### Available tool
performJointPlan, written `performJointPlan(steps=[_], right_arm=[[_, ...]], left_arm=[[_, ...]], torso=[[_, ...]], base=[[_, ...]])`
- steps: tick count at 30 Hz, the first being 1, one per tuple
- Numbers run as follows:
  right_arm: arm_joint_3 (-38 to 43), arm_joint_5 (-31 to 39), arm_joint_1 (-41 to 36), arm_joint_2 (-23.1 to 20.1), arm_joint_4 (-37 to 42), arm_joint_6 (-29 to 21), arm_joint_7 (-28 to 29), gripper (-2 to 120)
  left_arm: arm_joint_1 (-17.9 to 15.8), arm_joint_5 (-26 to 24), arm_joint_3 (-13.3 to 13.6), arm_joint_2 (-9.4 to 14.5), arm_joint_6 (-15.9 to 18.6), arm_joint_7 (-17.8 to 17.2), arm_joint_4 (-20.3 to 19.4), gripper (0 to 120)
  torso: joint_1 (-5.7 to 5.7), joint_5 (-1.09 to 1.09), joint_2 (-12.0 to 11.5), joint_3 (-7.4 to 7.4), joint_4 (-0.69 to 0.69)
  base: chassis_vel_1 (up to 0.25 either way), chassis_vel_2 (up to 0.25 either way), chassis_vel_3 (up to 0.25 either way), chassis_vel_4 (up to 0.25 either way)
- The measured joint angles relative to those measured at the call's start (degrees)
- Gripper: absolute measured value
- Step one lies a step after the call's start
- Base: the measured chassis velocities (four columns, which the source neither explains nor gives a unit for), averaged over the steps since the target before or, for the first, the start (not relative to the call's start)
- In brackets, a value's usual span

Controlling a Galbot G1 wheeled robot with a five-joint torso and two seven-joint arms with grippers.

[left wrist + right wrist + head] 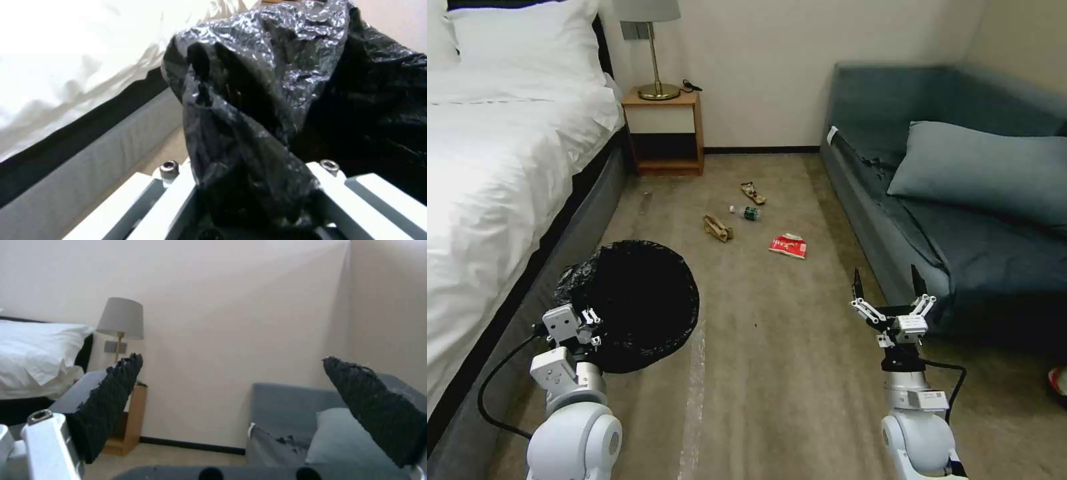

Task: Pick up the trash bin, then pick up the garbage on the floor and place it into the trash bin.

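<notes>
The trash bin (640, 300) shows as a round mouth of crinkly black bag, held up at my lower left beside the bed. My left gripper (590, 327) is shut on its near rim; in the left wrist view the black bag (267, 100) bunches between the fingers (178, 190). My right gripper (888, 283) stands open in the air in front of the sofa, nothing between its fingertips (115, 390). Farther ahead on the carpet lies the garbage: a red-white packet (788, 245), a crumpled brown paper bag (718, 228), a small clear bottle (746, 213) and a brown-yellow wrapper (754, 193).
A white bed (494, 167) runs along the left and a blue-grey sofa (960, 200) with a pillow along the right. A wooden nightstand (664, 133) with a lamp stands at the far wall. Bare carpet lies between me and the litter.
</notes>
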Motion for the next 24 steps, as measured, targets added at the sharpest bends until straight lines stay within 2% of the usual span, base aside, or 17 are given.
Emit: performJointPlan(steps=[24], right_arm=[[0.23,0.15,-0.34,-0.11,-0.66,0.61,-1.55,100]], left_arm=[[-0.33,0.83,-0.08,-0.06,-0.11,-0.25,-0.03,5]], torso=[[0.00,0.00,0.00,0.00,0.00]], base=[[-0.214,0.209,0.211,-0.211]])
